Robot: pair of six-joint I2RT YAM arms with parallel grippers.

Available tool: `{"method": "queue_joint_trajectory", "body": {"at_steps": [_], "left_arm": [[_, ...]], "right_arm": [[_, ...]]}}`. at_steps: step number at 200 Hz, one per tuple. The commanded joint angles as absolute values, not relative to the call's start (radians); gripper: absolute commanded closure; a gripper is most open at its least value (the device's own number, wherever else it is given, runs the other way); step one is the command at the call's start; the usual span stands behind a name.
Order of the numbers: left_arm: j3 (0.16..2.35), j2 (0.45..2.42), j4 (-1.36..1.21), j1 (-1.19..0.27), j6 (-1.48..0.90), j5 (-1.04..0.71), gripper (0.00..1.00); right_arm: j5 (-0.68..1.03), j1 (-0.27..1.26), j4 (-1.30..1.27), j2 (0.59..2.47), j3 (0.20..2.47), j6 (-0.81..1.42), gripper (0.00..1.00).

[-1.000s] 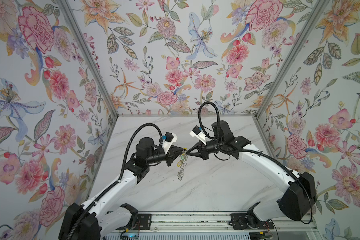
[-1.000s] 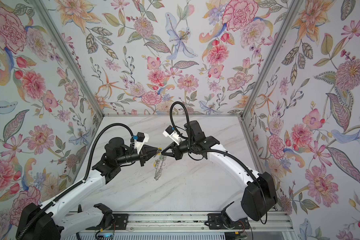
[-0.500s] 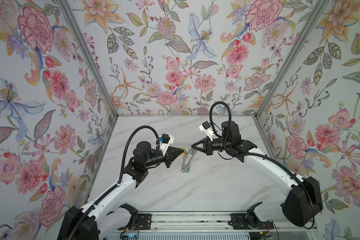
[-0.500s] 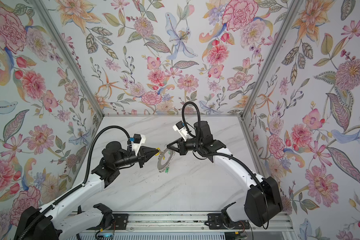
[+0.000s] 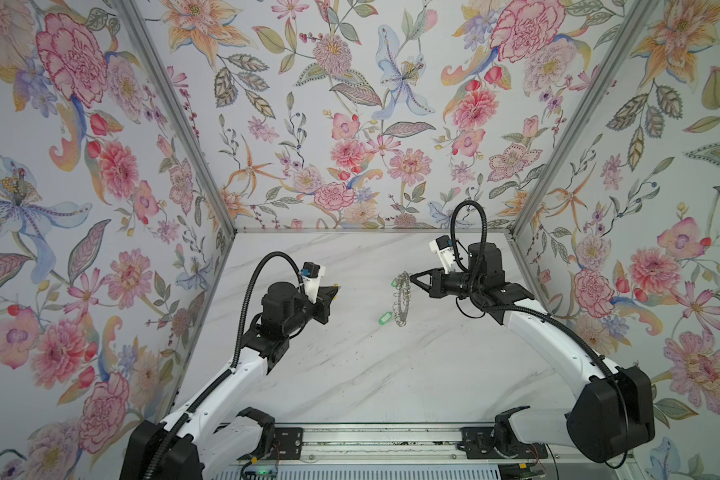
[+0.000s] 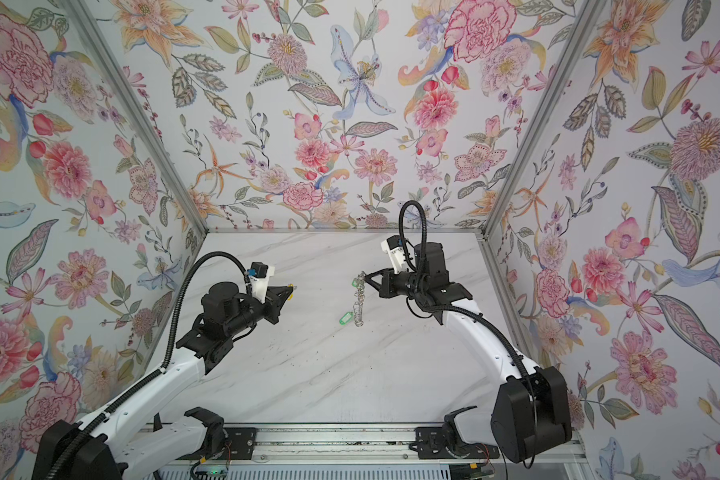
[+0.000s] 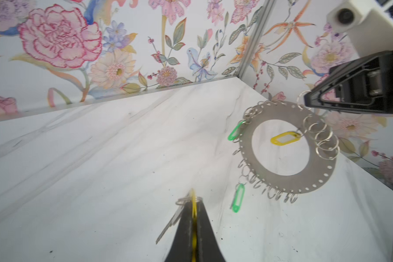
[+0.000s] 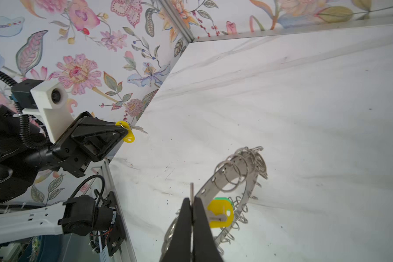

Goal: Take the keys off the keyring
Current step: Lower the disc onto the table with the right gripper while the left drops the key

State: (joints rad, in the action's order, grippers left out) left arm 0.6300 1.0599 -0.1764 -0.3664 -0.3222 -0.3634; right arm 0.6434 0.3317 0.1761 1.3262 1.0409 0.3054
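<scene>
The left gripper [image 7: 192,202], clenched on a yellow-tagged key [image 8: 129,133], has pulled away toward nine o'clock, well apart from the keyring [image 5: 402,299]. The right gripper [image 8: 192,202] stays clamped on the keyring's rim at twelve o'clock, now hanging above the table [image 5: 350,374].
</scene>
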Motion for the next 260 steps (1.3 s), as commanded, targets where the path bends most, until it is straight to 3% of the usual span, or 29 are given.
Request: {"method": "queue_joint_trajectory", "body": {"at_steps": [1, 33, 78, 138, 156, 176, 193, 213, 260], "left_arm": [[0.589, 1.104, -0.15, -0.331, -0.337, -0.22, 0.93], [0.546, 1.204, -0.242, -0.257, -0.374, -0.181, 0.92], [0.547, 1.395, -0.375, -0.156, -0.413, -0.261, 0.92], [0.65, 1.611, -0.387, -0.108, -0.396, -0.309, 0.78], [0.681, 1.613, -0.363, -0.103, -0.392, -0.314, 0.63], [0.688, 1.572, -0.33, -0.101, -0.381, -0.281, 0.48], [0.671, 1.509, -0.309, -0.081, -0.374, -0.248, 0.38], [0.632, 1.449, -0.305, -0.04, -0.381, -0.235, 0.32], [0.488, 1.263, -0.383, 0.014, -0.41, -0.143, 0.26]], "right_arm": [[0.445, 0.307, 0.296, 1.284, 1.005, 0.279, 1.0], [0.386, 0.244, 0.342, 1.299, 0.947, 0.3, 1.0], [0.224, 0.239, 0.374, 1.403, 1.0, 0.255, 1.0], [0.248, 0.213, 0.293, 1.714, 1.217, 0.212, 1.0], [0.26, 0.212, 0.298, 1.789, 1.3, 0.203, 0.96], [0.255, 0.211, 0.299, 1.809, 1.335, 0.203, 0.76], [0.25, 0.207, 0.299, 1.791, 1.322, 0.197, 0.72], [0.231, 0.201, 0.289, 1.743, 1.265, 0.176, 0.61], [0.077, 0.192, 0.163, 1.509, 1.017, 0.101, 0.51]]}}
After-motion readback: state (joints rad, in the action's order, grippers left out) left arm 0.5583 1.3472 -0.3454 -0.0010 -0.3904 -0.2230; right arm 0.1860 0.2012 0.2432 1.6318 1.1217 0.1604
